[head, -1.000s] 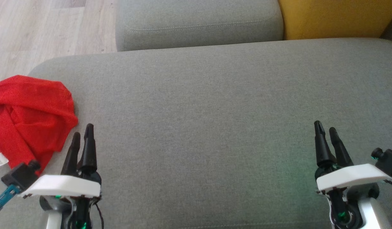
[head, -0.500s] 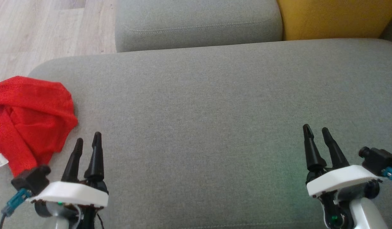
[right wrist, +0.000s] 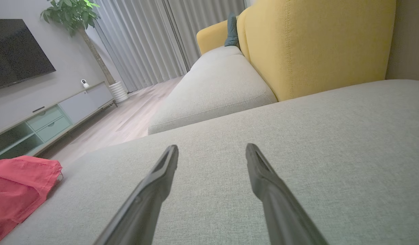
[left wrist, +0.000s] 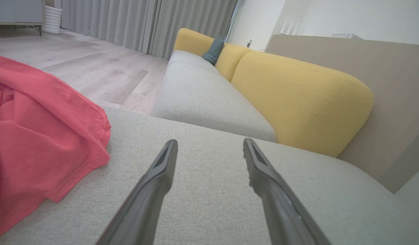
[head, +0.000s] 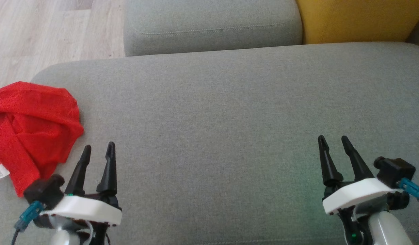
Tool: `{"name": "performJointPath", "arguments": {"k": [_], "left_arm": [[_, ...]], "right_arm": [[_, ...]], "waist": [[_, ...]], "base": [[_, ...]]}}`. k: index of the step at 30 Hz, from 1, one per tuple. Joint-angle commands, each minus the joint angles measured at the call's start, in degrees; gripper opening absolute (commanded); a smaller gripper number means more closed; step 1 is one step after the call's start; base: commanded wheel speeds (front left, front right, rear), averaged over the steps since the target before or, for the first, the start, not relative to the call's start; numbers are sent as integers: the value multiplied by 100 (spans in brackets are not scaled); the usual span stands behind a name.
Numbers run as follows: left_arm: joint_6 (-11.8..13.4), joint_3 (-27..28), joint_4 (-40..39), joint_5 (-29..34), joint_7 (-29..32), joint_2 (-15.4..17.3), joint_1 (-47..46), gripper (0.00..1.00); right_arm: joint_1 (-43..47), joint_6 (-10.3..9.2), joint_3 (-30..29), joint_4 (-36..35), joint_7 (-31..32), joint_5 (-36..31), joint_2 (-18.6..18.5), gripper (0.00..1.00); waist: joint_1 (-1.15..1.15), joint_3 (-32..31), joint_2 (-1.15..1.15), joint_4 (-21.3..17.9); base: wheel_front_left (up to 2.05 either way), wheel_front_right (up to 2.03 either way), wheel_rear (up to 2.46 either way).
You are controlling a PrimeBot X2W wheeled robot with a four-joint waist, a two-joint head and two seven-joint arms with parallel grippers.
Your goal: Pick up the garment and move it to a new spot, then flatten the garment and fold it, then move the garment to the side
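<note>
Your red garment (head: 32,129) lies bunched at the left edge of the grey seat cushion (head: 229,119), just left of your left gripper (head: 99,145). That gripper and the right gripper (head: 333,137) hover spread wide, holding nothing. Judging by the crumpled heap, pickup, flattening, folding and setting aside all remain.

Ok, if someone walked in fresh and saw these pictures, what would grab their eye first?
The crumpled red garment, bunched at the left edge of the grey sofa seat, stands out first. Next comes the yellow back cushion at the upper right. The left gripper and right gripper hover open and empty over the seat.
</note>
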Motion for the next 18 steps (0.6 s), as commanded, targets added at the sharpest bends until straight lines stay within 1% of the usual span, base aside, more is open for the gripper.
{"name": "performJointPath", "arguments": {"k": [1,18], "left_arm": [[-9,133,-219,214,-83,107,-112,100],[-14,108,-193,1184,-350,83,-21,100]], "right_arm": [[-114,-4,124,-200,-88,-211,-63,100],[22,-5,155,-305,-163,-1176,28,100]], "waist": [[0,-3,0,3],[0,-1,0,-2]], "base": [[0,0,0],[0,0,0]]}}
